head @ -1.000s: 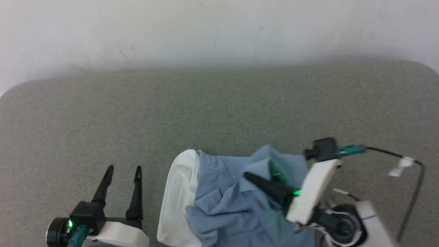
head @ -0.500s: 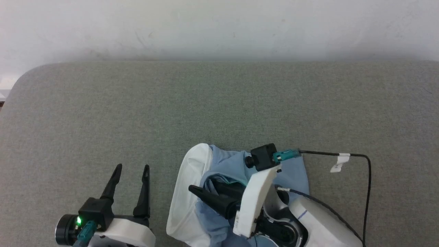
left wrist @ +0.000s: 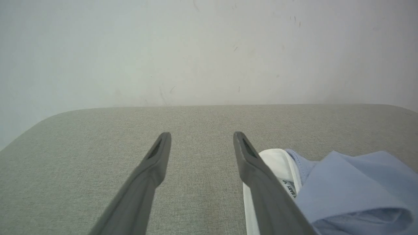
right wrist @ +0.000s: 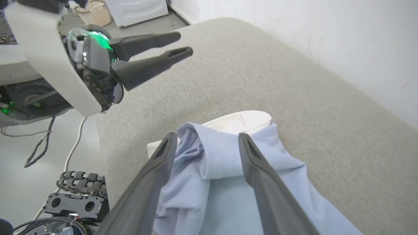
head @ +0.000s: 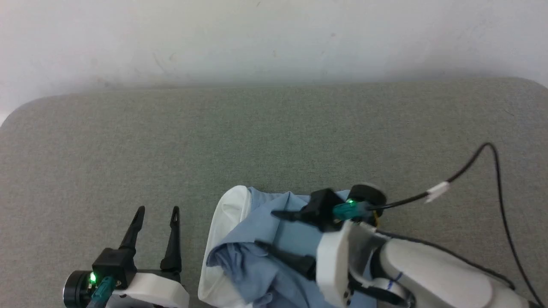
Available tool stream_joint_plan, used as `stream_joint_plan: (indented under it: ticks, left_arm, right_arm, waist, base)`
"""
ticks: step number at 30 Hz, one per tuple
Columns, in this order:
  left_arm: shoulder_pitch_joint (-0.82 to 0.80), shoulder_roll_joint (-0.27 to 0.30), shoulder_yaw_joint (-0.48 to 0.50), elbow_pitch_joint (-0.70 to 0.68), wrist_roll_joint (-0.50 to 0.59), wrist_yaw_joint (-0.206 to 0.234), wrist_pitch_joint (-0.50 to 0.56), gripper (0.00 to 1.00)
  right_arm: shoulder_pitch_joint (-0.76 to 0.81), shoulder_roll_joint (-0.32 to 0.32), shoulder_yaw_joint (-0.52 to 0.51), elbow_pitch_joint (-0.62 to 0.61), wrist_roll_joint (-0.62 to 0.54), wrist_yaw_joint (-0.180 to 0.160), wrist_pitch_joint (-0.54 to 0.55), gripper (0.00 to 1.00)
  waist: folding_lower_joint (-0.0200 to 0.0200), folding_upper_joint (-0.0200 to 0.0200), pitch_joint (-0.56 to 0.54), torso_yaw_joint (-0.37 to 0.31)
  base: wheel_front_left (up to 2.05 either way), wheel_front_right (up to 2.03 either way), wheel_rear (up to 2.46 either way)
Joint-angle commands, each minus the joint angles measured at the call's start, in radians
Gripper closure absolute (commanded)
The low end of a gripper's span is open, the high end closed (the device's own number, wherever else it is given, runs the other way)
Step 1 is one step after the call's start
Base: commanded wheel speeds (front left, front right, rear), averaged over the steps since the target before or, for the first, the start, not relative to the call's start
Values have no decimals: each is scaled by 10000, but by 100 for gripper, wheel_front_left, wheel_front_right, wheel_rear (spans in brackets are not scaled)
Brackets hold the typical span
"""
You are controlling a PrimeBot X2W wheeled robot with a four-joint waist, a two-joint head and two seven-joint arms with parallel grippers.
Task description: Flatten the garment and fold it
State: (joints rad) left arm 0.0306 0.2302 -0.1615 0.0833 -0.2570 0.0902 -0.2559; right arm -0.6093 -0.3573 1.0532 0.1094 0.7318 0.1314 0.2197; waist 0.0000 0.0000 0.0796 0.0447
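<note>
Shows right gripper (head: 265,228) newly released, fingers spread and empty over the crumpled light blue, white-sleeved polo shirt (head: 239,261) at six o'clock on grey-green fabric tabletop (head: 274,137), left gripper (head: 157,210) likewise spread at eight o'clock; likely calls for a fresh grasp before flattening.

Home-like test room, grey upholstered surface (head: 274,141), white wall (head: 274,38), wicker basket (right wrist: 92,12), loose floor cables (right wrist: 41,145)

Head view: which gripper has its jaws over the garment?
The right gripper, jaws open above the blue garment; the left gripper is beside it, over the grey surface.
</note>
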Motion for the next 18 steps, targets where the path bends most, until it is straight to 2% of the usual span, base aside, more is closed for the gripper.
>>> stream_joint_plan:
  ticks: [1,5,9,13,18]
  left_arm:
    - [69,3,38,13,-73,66,-39,0]
    - [134,-20,95,-51,-86,148,-45,0]
    - [174,-42,136,-113,-90,206,-49,0]
    - [272,-36,262,-182,-124,289,-53,0]
    - [360,-39,324,-223,-102,357,-55,0]
  right_arm:
    - [-25,-99,-145,-142,-148,-7,-168,0]
    - [913,-536,-1645,-827,-826,-7,-991,0]
    - [2629,-547,-4154,-1087,-1605,-7,-1756,0]
    - [4334,6,-6831,-1543,-2533,-7,-2470,0]
    - [5928,894,-9163,-2461,-3361,-7,-2617,0]
  waist:
    - [0,0,-67,-86]
    - [0,0,-81,-272]
    - [0,0,-116,-414]
    - [0,0,-172,-606]
    - [0,0,-195,-766]
  base:
    - [0,0,0]
    - [0,0,0]
    - [0,0,0]
    - [0,0,0]
    - [0,0,0]
